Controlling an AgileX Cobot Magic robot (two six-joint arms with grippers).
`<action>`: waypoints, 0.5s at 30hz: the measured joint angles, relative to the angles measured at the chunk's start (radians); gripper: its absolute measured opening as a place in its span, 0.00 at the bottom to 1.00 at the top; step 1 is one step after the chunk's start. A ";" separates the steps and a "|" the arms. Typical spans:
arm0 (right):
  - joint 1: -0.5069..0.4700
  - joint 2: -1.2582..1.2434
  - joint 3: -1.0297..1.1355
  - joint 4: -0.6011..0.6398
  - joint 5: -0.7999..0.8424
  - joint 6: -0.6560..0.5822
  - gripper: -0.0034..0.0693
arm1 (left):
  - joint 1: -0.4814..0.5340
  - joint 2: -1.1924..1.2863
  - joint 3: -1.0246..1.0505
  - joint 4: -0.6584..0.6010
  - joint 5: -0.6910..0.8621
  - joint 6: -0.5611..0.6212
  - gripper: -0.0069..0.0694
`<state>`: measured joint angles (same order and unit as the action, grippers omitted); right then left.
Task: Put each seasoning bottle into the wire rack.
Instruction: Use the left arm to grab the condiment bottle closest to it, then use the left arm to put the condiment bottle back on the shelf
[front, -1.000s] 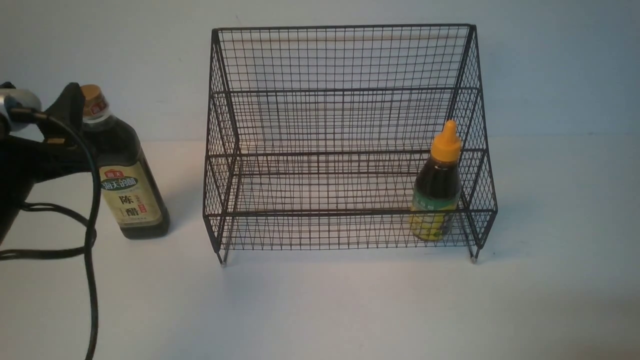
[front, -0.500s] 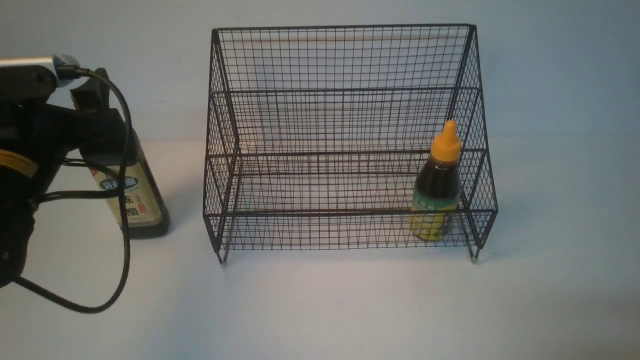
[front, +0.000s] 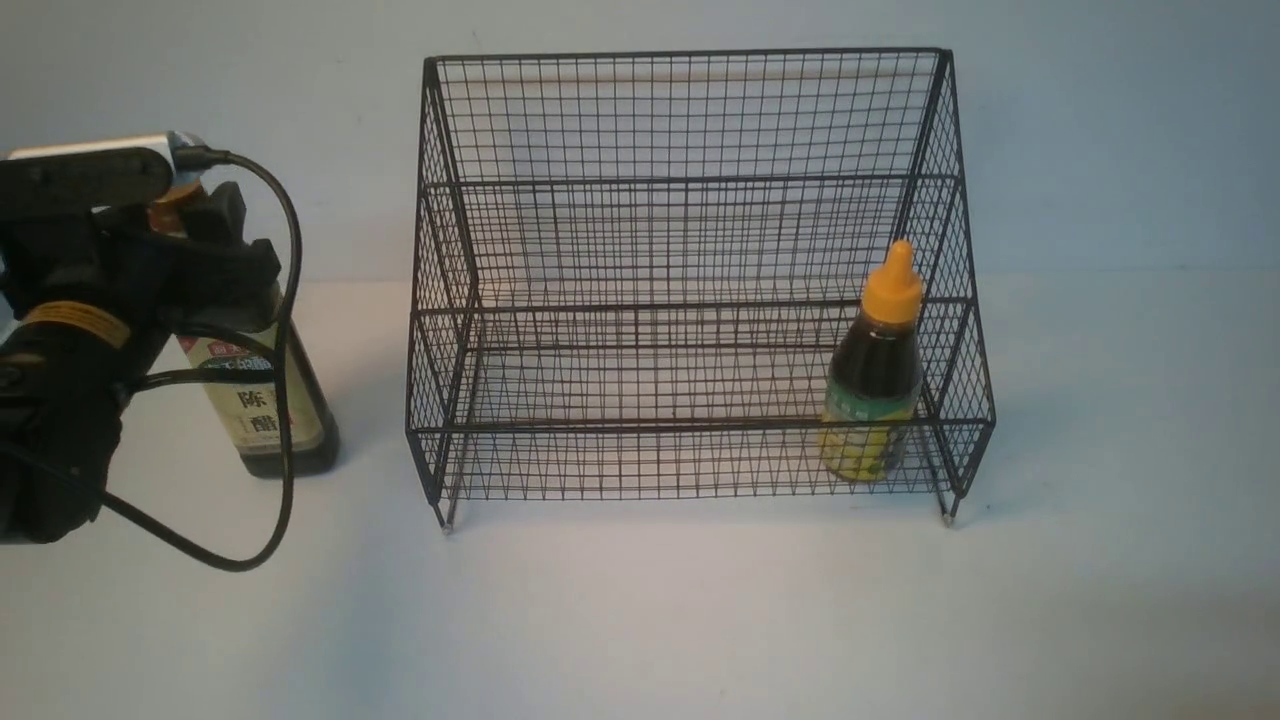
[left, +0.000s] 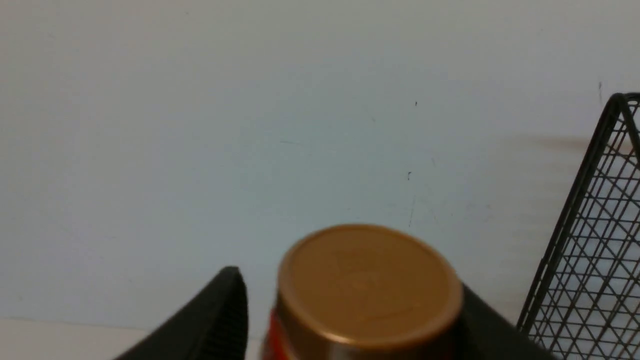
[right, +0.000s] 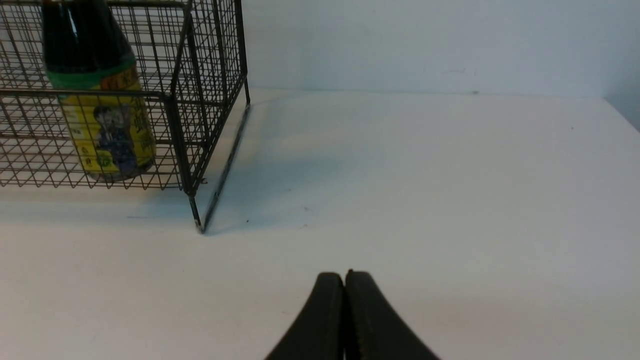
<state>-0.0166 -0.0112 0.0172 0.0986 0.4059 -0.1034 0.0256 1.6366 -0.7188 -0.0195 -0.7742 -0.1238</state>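
Here: left gripper (left: 350, 290) straddles tall bottle (front: 262, 412) neck, grip unclear; right gripper (right: 345, 281) closed; wire rack (front: 690, 180) beside.

The wire rack (front: 690, 180) stands free inside save the short bottle (front: 875, 380) at front right.

The gold-capped vinegar bottle (front: 262, 415) stood upright left of the black wire rack (front: 680, 180). The orange-capped bottle (front: 876, 375) stood inside, far right.

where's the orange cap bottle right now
In the front view, the orange-capped bottle stands upright inside the wire rack, on its lowest tier near its right side.
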 joint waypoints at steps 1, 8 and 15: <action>0.000 0.000 0.000 0.000 0.000 0.000 0.03 | 0.000 0.000 -0.001 0.002 -0.002 0.001 0.49; 0.000 0.000 0.000 0.000 0.000 0.000 0.03 | 0.000 -0.036 0.001 0.030 0.043 0.001 0.50; 0.000 0.000 0.000 0.000 0.000 0.000 0.03 | 0.000 -0.196 -0.048 0.112 0.271 0.001 0.50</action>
<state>-0.0166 -0.0112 0.0172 0.0986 0.4059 -0.1034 0.0256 1.4402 -0.7670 0.0926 -0.5027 -0.1225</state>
